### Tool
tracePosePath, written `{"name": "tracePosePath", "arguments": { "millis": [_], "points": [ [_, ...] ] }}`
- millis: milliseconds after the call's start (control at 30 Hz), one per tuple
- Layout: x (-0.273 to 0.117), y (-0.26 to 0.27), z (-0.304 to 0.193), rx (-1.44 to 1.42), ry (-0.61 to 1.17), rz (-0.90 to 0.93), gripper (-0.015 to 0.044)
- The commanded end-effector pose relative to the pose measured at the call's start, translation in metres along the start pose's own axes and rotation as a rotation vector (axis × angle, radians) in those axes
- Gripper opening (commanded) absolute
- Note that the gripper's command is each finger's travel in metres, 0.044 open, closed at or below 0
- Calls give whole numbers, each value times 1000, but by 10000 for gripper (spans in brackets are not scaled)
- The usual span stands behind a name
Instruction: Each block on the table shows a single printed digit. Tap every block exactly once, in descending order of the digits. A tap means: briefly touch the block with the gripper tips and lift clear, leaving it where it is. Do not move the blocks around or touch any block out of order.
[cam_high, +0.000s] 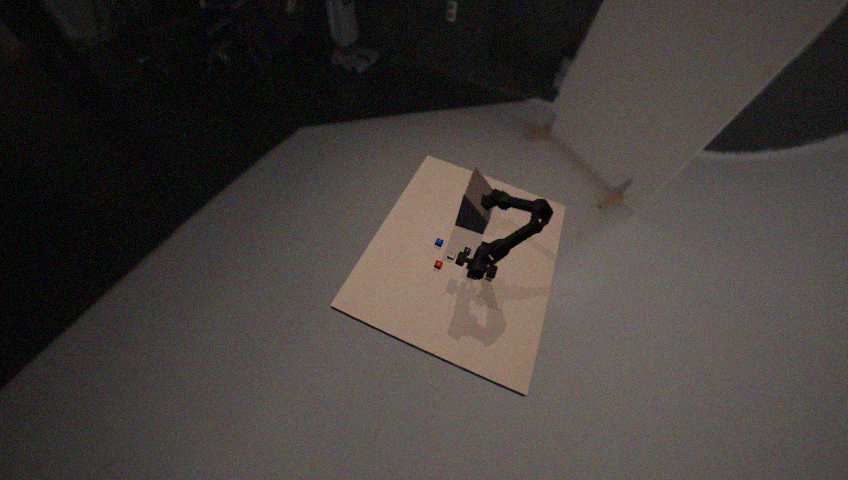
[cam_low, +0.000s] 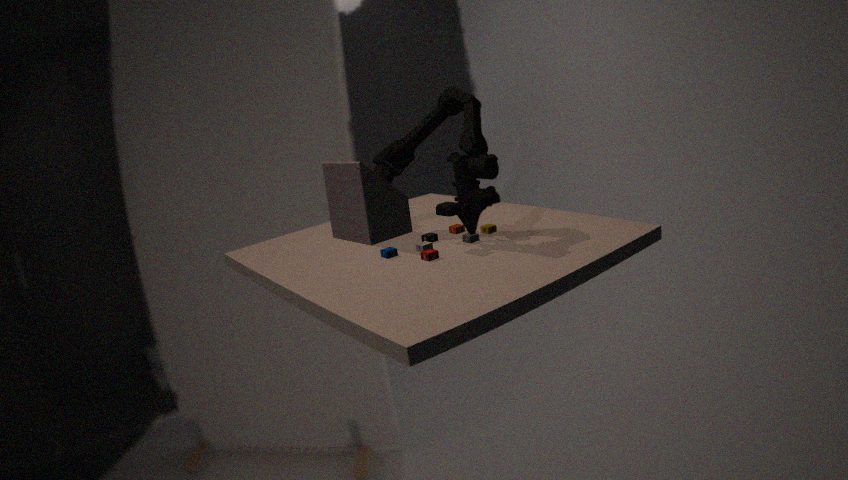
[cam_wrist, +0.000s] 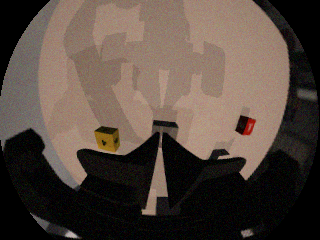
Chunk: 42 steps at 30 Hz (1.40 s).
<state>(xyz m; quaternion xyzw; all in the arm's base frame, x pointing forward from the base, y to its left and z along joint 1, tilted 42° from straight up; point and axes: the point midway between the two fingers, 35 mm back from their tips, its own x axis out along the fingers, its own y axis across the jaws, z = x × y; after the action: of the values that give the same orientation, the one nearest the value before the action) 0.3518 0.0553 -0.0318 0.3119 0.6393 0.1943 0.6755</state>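
Observation:
My gripper (cam_low: 473, 233) (cam_wrist: 160, 135) is shut, with its tips together just above or at the grey block (cam_low: 470, 238) (cam_wrist: 165, 126), whose digit is hidden. A yellow block (cam_low: 488, 228) (cam_wrist: 107, 139) stands on one side; its digit is too blurred to read. A red block (cam_high: 437, 264) (cam_low: 429, 255) (cam_wrist: 245, 125) seems to show a 1. A white block (cam_high: 451, 256) (cam_low: 424, 246) is partly behind the finger in the wrist view. A blue block (cam_high: 438, 242) (cam_low: 388, 252), a black block (cam_low: 429, 237) and an orange block (cam_low: 456, 228) also lie on the table.
The table top (cam_high: 392, 285) (cam_low: 380, 297) carries a tall grey box-like block (cam_high: 474, 205) (cam_low: 351, 202) beside the arm's base. The arm casts a shadow over the table past the grey block.

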Motion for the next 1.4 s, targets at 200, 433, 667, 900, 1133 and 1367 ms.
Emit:
{"name": "tracePosePath", "arguments": {
  "millis": [200, 433, 667, 900, 1133, 1367],
  "points": [
    [-27, 0, -1, 5, 4, 3, 20],
    [-105, -1, 0, 5, 4, -1, 20],
    [-109, -15, -2, 6, 2, -6, 20],
    [-110, -124, -43, 7, 4, -12, 20],
    [-109, -130, -47, 7, 5, -9, 20],
    [-28, -130, -48, 6, 5, -5, 20]
  ]
}}
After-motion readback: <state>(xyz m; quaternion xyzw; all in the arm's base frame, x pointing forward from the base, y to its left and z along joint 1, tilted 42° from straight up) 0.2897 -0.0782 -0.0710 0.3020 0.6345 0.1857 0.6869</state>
